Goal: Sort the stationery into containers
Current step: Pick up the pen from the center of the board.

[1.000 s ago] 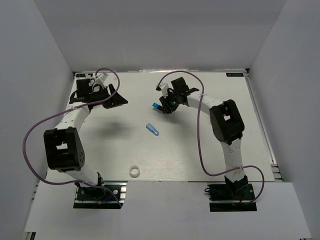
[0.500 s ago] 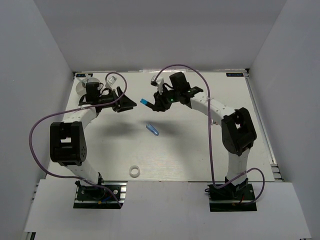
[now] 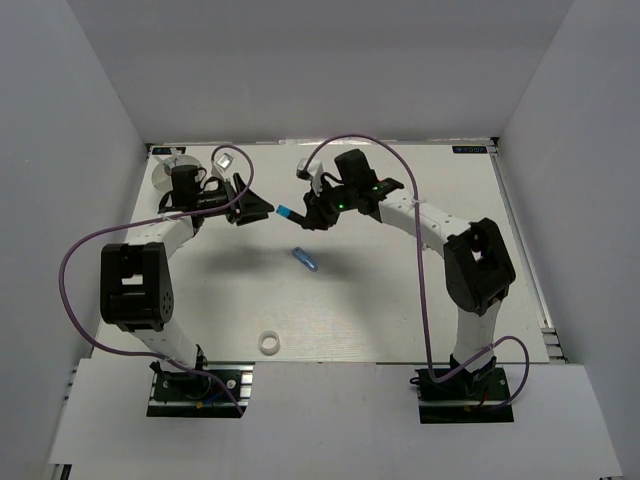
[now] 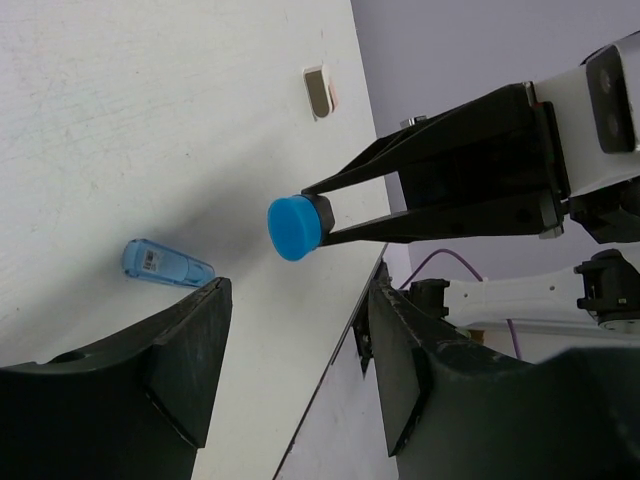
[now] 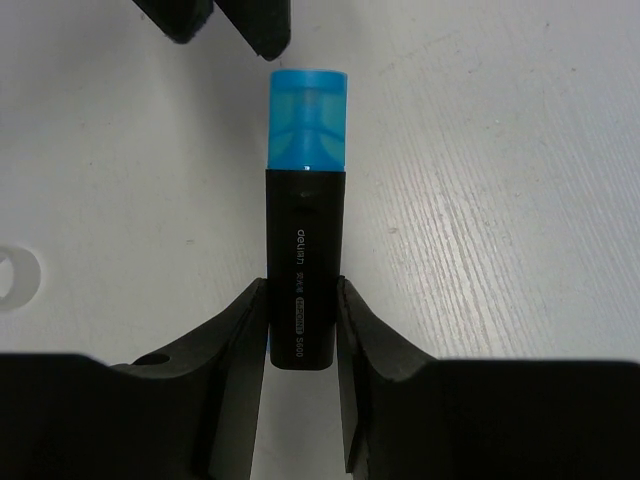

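My right gripper (image 3: 308, 214) is shut on a stubby black marker with a blue end (image 3: 289, 213) and holds it level above the table, blue end pointing left. In the right wrist view the fingers clamp the marker's black body (image 5: 305, 250). My left gripper (image 3: 257, 208) is open and empty, its tips just left of the blue end, apart from it. The left wrist view shows the blue cap (image 4: 293, 227) ahead of my open jaws. A translucent blue tube (image 3: 306, 259) lies on the table below them, also in the left wrist view (image 4: 165, 263). The white tub (image 3: 168, 166) is half hidden behind the left arm.
A white tape ring (image 3: 268, 343) lies near the front edge of the table. Purple cables loop over both arms. White walls close in the table at left, right and back. A small white fitting (image 4: 318, 90) sits at the table's back edge.
My right gripper has carried the marker left and up from the table. My left gripper has swung right, away from the tub, and now faces the marker's blue end.
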Robot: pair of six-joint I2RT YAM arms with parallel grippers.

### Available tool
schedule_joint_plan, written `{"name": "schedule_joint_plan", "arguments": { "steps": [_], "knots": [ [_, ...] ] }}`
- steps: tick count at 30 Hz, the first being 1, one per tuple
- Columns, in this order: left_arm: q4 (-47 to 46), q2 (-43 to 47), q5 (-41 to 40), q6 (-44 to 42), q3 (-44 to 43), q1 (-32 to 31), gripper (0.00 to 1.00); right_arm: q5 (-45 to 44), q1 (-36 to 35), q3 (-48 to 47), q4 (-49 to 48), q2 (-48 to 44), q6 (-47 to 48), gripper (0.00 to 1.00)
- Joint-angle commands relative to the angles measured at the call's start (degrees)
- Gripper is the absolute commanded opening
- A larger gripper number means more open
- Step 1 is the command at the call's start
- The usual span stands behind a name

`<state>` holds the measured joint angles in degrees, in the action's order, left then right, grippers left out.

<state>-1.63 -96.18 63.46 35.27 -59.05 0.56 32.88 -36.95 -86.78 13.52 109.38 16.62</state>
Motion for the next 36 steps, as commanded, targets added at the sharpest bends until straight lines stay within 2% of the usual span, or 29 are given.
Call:
{"name": "schedule_joint_plan", "arguments": {
  "steps": [1, 8, 15, 21, 22, 28, 30, 34, 36],
  "knots": [
    [0.9, 0.2, 0.7, -1.5, -1.9, -0.5, 0.66, 0.9, -1.2, -0.3, -1.5, -3.1, 1.0, 0.00],
    [1.2, -0.1, 0.3, -1.6, -2.0, -0.5, 0.64, 0.4, -2.7, -0.1, -1.6, -4.1, 2.4, 0.00],
    [0.7, 0.0, 1.9, -0.9, -1.1, -1.0, 0.53, -0.7, -3.7, -0.6, -1.7, -4.0, 3.6, 0.00],
    [-0.7, 0.8, 2.5, 0.0, 0.2, -1.5, 0.32, -1.9, -4.6, -1.1, -2.2, -4.0, 3.7, 0.00],
    [-1.5, 1.1, 3.3, 1.4, 0.7, -1.5, 0.26, -2.0, -4.8, -1.2, -2.3, -3.9, 3.7, 0.00],
    [-8.4, 4.7, 5.6, 8.1, 6.7, -1.5, 0.10, -4.0, -5.2, -1.6, -2.9, -3.7, 2.3, 0.00],
    [-8.8, 6.7, 5.6, 8.9, 8.5, -1.5, 0.01, -4.1, -5.3, -2.2, -2.7, -3.9, 1.8, 0.00],
    [-7.4, 10.5, 3.8, 8.4, 9.9, 0.5, 0.00, -4.3, -5.1, -1.6, -3.4, -5.3, -0.2, 0.55],
    [-2.2, 12.6, 1.0, 4.3, 8.2, 1.1, 0.00, -4.8, -5.0, -0.1, -4.1, -6.4, -0.8, 0.67]
  ]
}}
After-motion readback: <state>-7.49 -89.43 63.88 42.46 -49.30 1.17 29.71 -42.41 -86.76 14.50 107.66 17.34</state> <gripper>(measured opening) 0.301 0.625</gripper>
